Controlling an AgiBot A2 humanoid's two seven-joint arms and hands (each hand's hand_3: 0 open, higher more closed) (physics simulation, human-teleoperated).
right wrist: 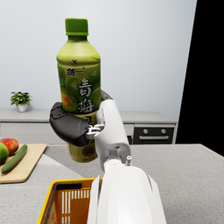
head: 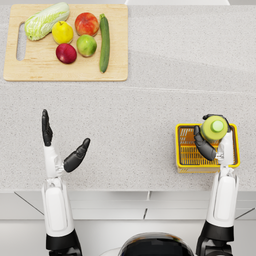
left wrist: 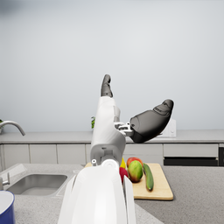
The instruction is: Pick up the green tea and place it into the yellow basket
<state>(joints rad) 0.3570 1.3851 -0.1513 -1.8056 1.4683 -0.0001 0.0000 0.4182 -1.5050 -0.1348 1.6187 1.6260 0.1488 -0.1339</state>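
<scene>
Your right hand (head: 209, 145) is wrapped around the upright green plastic tea bottle (right wrist: 79, 83), held above the yellow wire basket (head: 183, 162) at 3 o'clock on the speckled tabletop (head: 135, 125), ready to lower; left hand (head: 62, 145) spread, empty.

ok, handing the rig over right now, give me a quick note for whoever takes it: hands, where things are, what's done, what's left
Right hand: grips the green tea upright, cap up, held over the yellow basket; the right wrist view shows the bottle clear above the rim.
Left hand: open, holds nothing, raised over bare counter.
Cutting board with the produce sits far left, out of the way.
Done: bottle picked up and carried over the basket.
Left: lower it into the basket, release, pull the hand back.
</scene>
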